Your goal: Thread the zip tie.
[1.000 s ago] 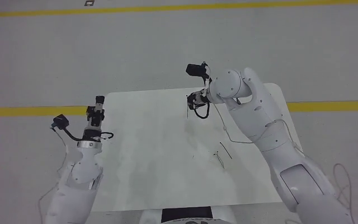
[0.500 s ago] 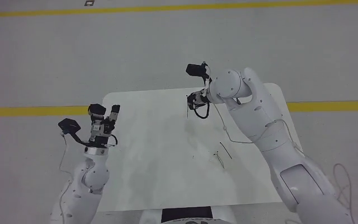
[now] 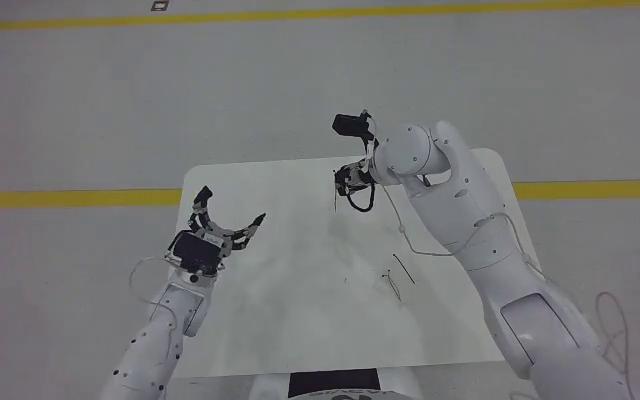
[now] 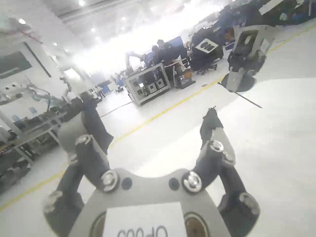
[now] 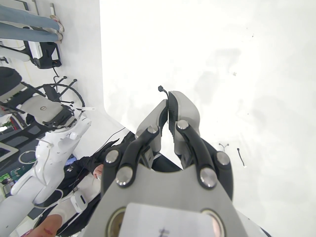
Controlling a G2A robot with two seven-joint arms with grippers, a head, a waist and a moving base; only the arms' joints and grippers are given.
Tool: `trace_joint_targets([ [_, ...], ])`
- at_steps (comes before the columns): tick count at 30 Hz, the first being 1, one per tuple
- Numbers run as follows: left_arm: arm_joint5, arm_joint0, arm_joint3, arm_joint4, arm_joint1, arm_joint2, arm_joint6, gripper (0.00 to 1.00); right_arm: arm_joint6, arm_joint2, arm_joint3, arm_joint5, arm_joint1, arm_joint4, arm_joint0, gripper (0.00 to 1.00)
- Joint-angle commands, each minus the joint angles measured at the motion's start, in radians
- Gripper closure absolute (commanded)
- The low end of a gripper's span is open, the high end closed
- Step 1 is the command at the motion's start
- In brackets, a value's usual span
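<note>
Zip tie is pinched between the closed fingers of the right gripper. Its head pokes just past the tips and its tail hangs free, probably so the loose end is offered for threading. Well apart from it, the left gripper is spread wide and empty, facing the tie, likely ready to take the tail. Farther off, two spare zip ties lie on the white table. Beyond are grey floor with yellow lines, then workbenches.
</note>
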Motion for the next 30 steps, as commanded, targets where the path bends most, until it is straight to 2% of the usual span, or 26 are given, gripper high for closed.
trace_joint_targets([
  [1, 0.07, -0.032, 0.03, -0.012, 0.046, 0.074, 0.043, 0.0, 0.0, 0.0, 0.0, 0.0, 0.0, 0.0, 0.0, 1.0],
  [2, 0.088, -0.046, 0.039, -0.012, 0.063, 0.103, 0.062, 0.0, 0.0, 0.0, 0.0, 0.0, 0.0, 0.0, 0.0, 1.0],
  [3, 0.098, -0.051, 0.044, -0.012, 0.069, 0.111, 0.067, 0.0, 0.0, 0.0, 0.0, 0.0, 0.0, 0.0, 0.0, 1.0],
  [13, 0.098, -0.052, 0.043, -0.012, 0.069, 0.111, 0.064, 0.0, 0.0, 0.0, 0.0, 0.0, 0.0, 0.0, 0.0, 1.0],
  [16, 0.118, -0.076, 0.05, -0.012, 0.082, 0.135, 0.062, 0.0, -0.036, 0.004, -0.003, 0.0, -0.001, 0.018, -0.015, 1.0],
  [18, 0.165, -0.101, 0.069, -0.012, 0.106, 0.172, 0.073, 0.0, -0.047, 0.003, -0.002, 0.0, -0.003, 0.028, -0.014, 1.0],
  [21, 0.257, -0.158, 0.101, -0.012, 0.157, 0.265, 0.064, 0.0, -0.058, 0.005, 0.015, 0.0, -0.012, 0.043, -0.001, 1.0],
  [22, 0.284, -0.186, 0.11, -0.012, 0.178, 0.307, 0.054, 0.0, -0.061, 0.005, 0.025, 0.0, -0.018, 0.043, 0.006, 1.0],
  [24, 0.284, -0.236, 0.125, -0.012, 0.21, 0.357, 0.028, 0.0, -0.069, 0.008, 0.04, 0.0, -0.028, 0.049, 0.016, 1.0],
  [25, 0.284, -0.264, 0.125, -0.012, 0.23, 0.387, 0.012, 0.0, -0.07, 0.011, 0.054, 0.0, -0.035, 0.051, 0.022, 1.0],
  [28, 0.284, -0.331, 0.121, -0.012, 0.273, 0.459, -0.037, 0.0, -0.079, 0.02, 0.082, 0.0, -0.058, 0.053, 0.036, 1.0],
  [30, 0.284, -0.361, 0.107, -0.012, 0.294, 0.5, -0.065, 0.0, -0.087, 0.026, 0.097, 0.0, -0.073, 0.054, 0.041, 1.0],
])
